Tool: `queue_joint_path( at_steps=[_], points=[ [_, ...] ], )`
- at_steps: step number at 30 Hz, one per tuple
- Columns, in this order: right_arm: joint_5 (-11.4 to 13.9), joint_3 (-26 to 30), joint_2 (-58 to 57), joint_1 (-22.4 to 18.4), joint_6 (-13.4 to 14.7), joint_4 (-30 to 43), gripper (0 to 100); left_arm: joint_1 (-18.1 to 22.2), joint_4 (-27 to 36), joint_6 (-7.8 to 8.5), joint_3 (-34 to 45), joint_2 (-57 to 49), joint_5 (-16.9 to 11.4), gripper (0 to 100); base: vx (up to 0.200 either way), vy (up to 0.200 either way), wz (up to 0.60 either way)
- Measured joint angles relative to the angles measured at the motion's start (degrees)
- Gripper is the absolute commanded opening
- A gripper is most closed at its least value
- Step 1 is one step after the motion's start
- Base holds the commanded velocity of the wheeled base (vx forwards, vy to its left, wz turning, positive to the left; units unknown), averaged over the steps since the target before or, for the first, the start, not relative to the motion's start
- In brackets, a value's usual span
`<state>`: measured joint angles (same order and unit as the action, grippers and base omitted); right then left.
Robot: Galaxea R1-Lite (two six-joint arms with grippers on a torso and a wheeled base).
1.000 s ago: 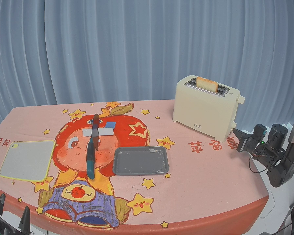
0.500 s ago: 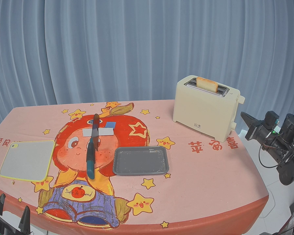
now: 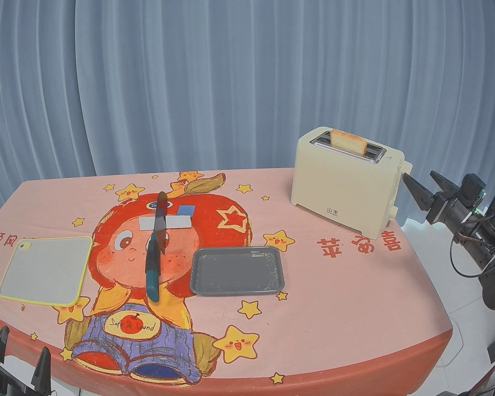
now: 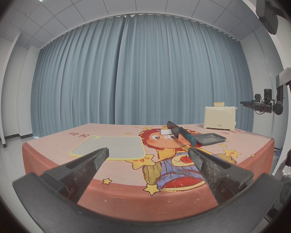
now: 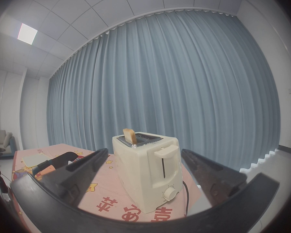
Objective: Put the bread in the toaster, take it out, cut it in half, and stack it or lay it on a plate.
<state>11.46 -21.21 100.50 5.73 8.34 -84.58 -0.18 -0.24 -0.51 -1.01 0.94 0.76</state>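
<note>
I raised the right claw (image 3: 418, 175) from table-edge height and swung it outward, until it sat level with the toaster's (image 3: 341, 188) upper side.

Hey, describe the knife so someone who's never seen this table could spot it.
On the pink tablecloth, find the big cartoon apple face near the middle. The knife lies across that face, between the pale cutting board and the grey tray. It is the only long, thin thing there, with a dark blade and a teal handle pointing toward the near edge.
</note>
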Motion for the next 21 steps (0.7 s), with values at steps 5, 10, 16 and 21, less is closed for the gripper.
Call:
queue_joint_path(
  at_steps=[5,10,16,21],
  points=[
    [0.39,0.11,-1.50,-1.72,0.37,-0.07,100,0.00,0.00,0.00,0.00,0.00,-0.02,100,0.000,0.000,0.00],
    [0.46,-0.54,-2.79,-3.17,0.41,0.15,100,0.00,0.00,0.00,0.00,0.00,-0.02,100,0.000,0.000,0.00],
    [0.59,-4.22,-4.19,-3.58,0.22,6.85,100,0.00,0.02,0.00,0.00,0.00,-0.02,100,0.000,0.000,0.00],
    [2.00,-8.45,-6.16,-3.73,-0.32,16.76,100,0.00,0.00,0.00,0.00,0.00,-0.02,100,0.000,0.000,0.00]
  ],
)
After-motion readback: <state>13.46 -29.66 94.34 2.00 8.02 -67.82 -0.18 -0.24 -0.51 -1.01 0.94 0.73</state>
